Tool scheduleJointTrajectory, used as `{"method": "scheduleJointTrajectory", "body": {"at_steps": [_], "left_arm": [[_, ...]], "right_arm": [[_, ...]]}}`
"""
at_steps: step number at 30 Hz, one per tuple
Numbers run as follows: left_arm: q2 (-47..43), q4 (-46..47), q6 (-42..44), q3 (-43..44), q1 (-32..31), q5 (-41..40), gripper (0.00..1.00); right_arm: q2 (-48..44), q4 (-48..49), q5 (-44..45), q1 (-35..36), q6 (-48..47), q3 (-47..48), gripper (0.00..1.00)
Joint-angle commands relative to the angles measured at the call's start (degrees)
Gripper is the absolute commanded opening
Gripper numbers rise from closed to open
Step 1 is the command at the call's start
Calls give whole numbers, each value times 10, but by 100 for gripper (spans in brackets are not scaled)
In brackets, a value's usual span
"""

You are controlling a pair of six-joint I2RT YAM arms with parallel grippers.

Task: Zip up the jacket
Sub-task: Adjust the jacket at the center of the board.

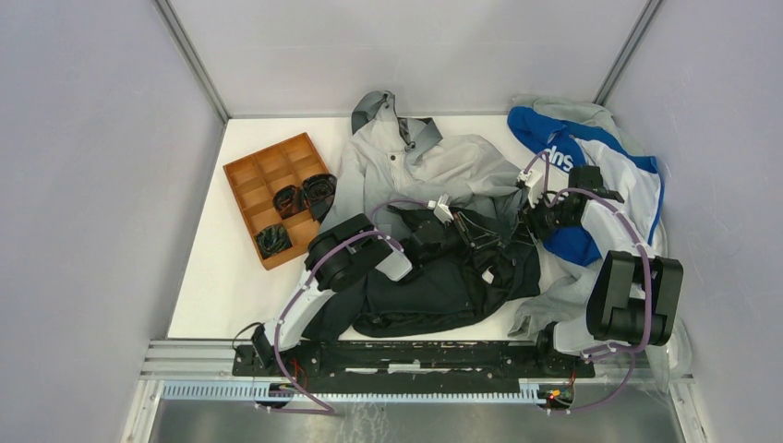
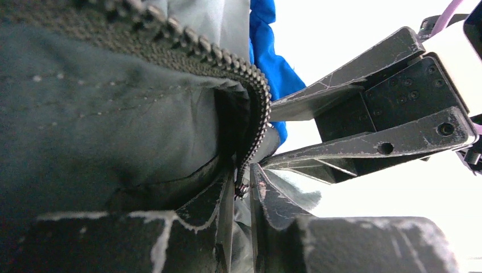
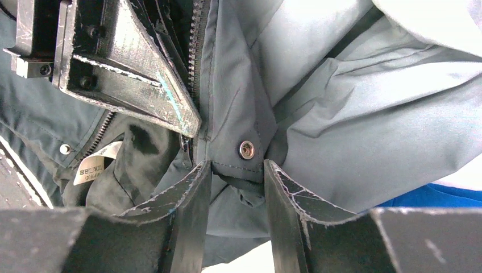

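The jacket (image 1: 434, 166) lies spread in the middle of the white surface (image 1: 222, 277), its pale hood toward the far wall and its dark hem near the arm bases, with a blue-and-white garment (image 1: 637, 185) bunched at its right. The left end effector (image 2: 241, 192) is nearly closed, pinching the jacket's front edge where the zipper (image 2: 258, 108) teeth end. The right end effector (image 3: 237, 170) sits just beside it, its fingers (image 3: 190, 199) apart on either side of a flap bearing a metal snap (image 3: 246, 149); whether they grip that flap cannot be told.
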Motion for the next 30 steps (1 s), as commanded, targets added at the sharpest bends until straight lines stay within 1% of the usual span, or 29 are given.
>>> {"method": "scheduleJointTrajectory", "body": {"at_steps": [1,8,13,17,23,30], "left_arm": [[7,-6,-4,15,-6,17,23],[0,-14,0,12,-5,18,28],[-19,-34,12,-2,-3,13,36],[-38,-49,21,-20,-2,8,39],[-72,-81,45,-39,1,4,48],[-109,-117,63,-55,1,13,50]], "right_arm": [[-2,24,16,1,9,0,44],[-1,27,14,1,10,-6,44],[-1,29,12,1,11,-5,44],[-1,29,10,1,12,-7,44],[-1,31,8,1,13,-9,45],[-2,36,10,1,16,-15,45]]}}
